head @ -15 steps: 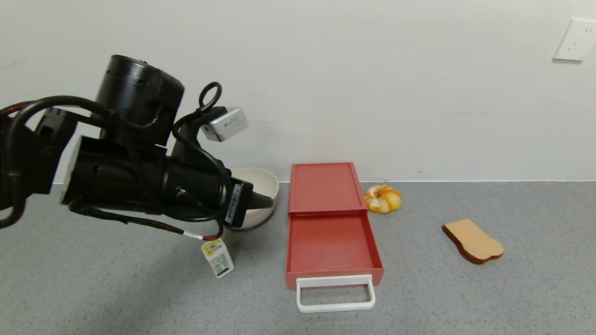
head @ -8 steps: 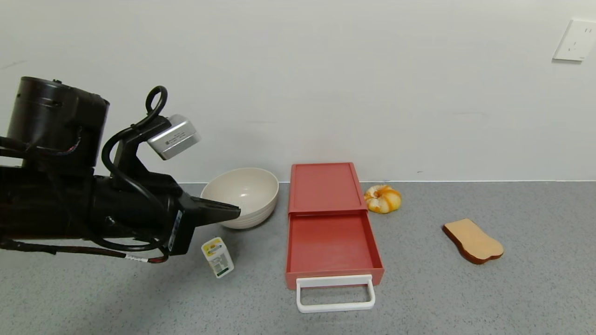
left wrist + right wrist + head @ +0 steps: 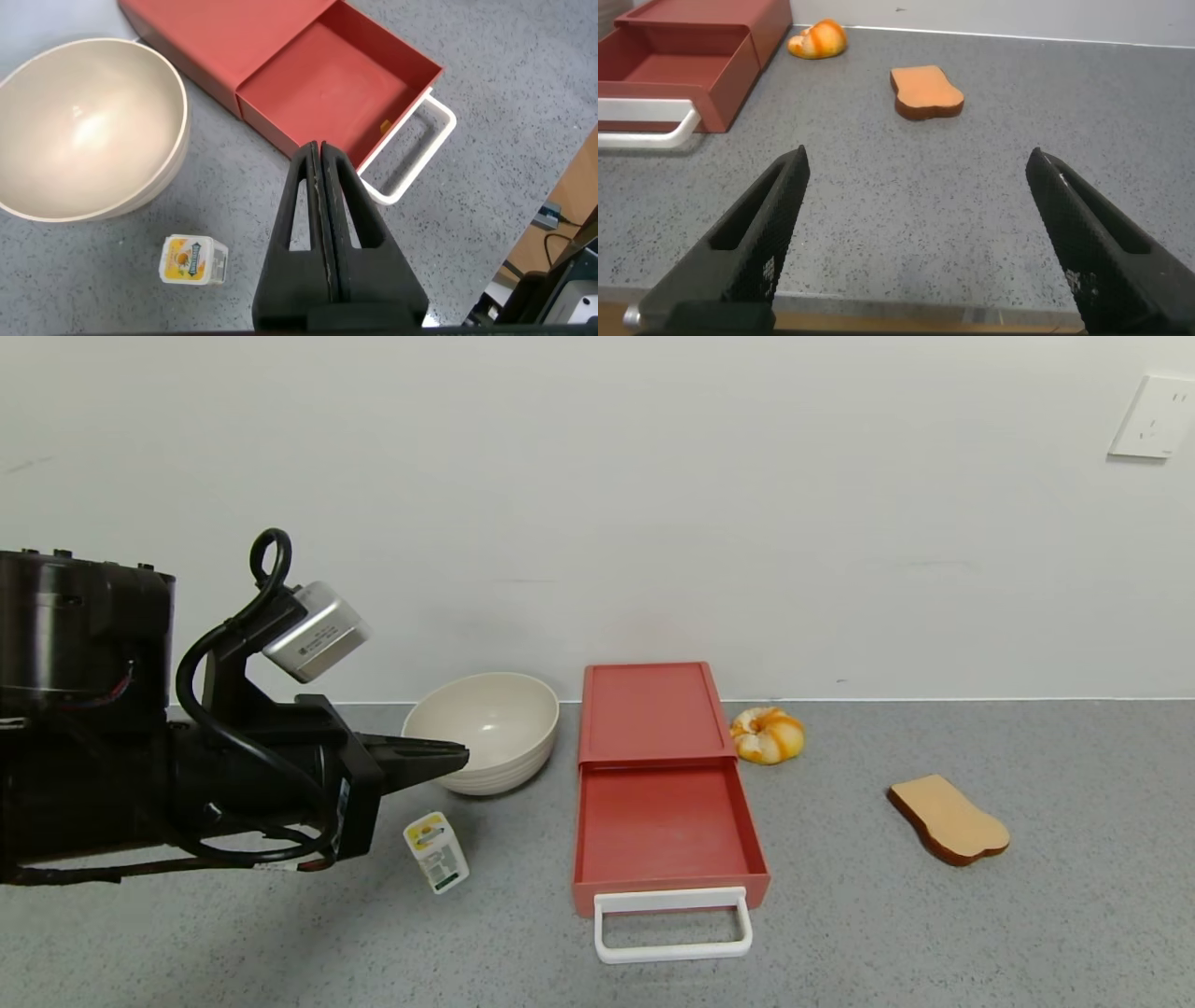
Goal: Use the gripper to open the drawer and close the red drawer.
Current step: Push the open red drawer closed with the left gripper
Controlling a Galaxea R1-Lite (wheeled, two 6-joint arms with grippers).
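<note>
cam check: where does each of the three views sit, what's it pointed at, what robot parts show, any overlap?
Head: high, facing the wall across the table; sees the open drawer, bowl, left gripper.
Left wrist: above the shut left gripper, looking down at bowl, drawer.
Right wrist: low, between the open right gripper fingers, toward the bread slice.
Shared: drawer and its white handle in all.

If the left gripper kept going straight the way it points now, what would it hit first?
Probably the open red drawer: the left gripper, fingers shut, aims at its tray in the wrist view. Its height above the counter is unclear, and the beige bowl lies close beside that line.
</note>
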